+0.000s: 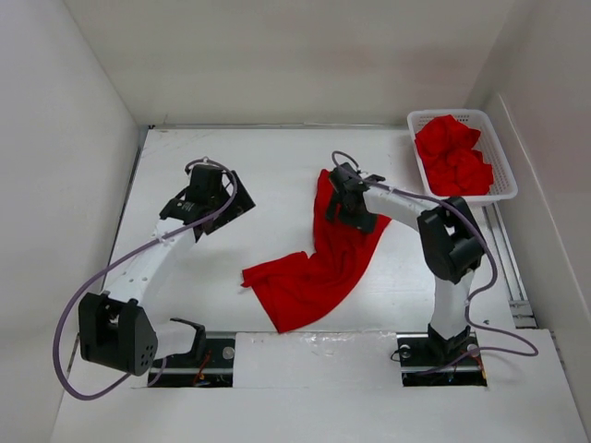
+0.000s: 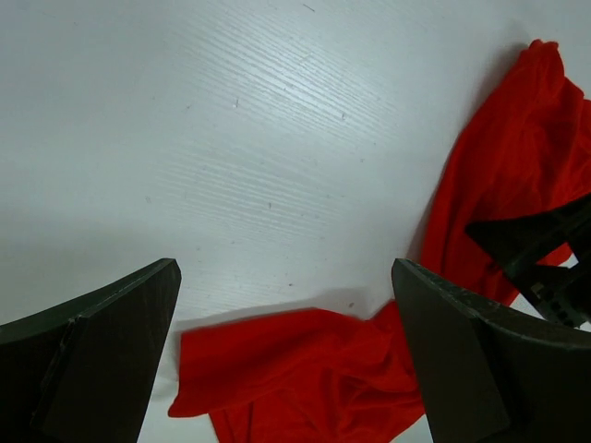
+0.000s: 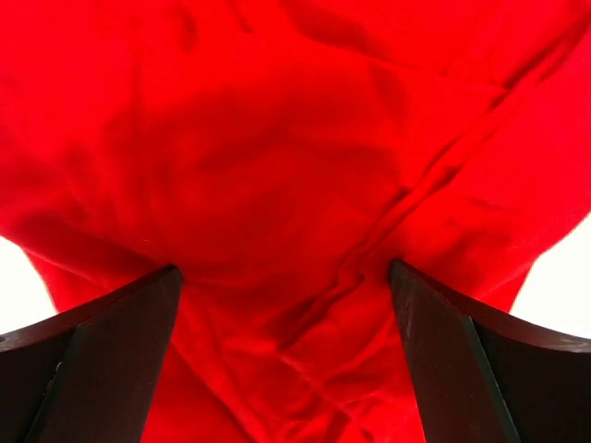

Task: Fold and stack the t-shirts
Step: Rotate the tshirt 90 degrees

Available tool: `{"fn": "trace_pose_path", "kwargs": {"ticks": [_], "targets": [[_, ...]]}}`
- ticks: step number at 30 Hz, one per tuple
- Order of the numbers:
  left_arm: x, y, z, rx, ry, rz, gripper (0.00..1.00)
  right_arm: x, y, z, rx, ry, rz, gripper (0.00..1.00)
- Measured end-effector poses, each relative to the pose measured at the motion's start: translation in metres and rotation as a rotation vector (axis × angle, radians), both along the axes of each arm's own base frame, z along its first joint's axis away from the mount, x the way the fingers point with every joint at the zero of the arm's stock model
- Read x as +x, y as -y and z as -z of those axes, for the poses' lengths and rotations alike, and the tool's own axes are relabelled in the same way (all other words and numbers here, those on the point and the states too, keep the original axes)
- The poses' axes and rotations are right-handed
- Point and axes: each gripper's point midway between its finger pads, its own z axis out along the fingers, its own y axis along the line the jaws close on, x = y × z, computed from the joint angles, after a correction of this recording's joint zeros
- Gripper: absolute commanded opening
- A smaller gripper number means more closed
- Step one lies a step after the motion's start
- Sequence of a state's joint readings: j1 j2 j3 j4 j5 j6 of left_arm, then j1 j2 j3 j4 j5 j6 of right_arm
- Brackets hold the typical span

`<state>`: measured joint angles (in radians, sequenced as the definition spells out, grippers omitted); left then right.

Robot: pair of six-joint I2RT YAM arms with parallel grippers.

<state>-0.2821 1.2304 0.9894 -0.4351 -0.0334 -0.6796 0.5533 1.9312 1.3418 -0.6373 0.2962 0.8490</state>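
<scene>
Red cloth lies in a bumpy heap in the middle of the white counter (image 1: 277,157). It is one shirt (image 1: 309,277), not folded, long and twisted, running from the near middle up toward the far right.

The right fingers (image 1: 343,205) hang over its far end. They are spread wide open and hold nothing. The cloth fills the space under them, and I cannot tell if they touch it. From above, the right arm (image 1: 406,208) hides a bit of the shirt.

The left fingers (image 1: 226,205) are wide open too, with nothing in them. They are over bare counter, left of the shirt and apart from it.

A white mesh basket (image 1: 503,175) sits in the far right corner. More red shirts (image 1: 452,157) are bunched up inside it in a loose pile, not folded.
</scene>
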Motion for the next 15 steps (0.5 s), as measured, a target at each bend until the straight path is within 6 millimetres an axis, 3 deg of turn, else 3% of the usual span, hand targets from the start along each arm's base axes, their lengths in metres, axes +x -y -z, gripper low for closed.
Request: {"fn": "trace_pose_path", "kwargs": {"ticks": [5, 8, 12, 15], "targets": [[0.000, 0.002, 0.004, 0.004, -0.011, 0.016, 1.00, 0.031, -0.006, -0.001, -0.006, 0.000, 0.018, 1.00], [0.001, 0.005, 0.003, -0.008, -0.005, 0.030, 1.00, 0.063, -0.005, -0.002, -0.009, 0.008, 0.035, 1.00], [-0.002, 0.010, 0.009, -0.026, -0.017, 0.057, 1.00, 0.128, -0.007, -0.008, -0.007, 0.059, 0.031, 1.00], [-0.007, 0.012, 0.015, -0.030, -0.039, 0.075, 1.00, 0.195, -0.018, -0.016, 0.043, 0.163, 0.003, 1.00]]}}
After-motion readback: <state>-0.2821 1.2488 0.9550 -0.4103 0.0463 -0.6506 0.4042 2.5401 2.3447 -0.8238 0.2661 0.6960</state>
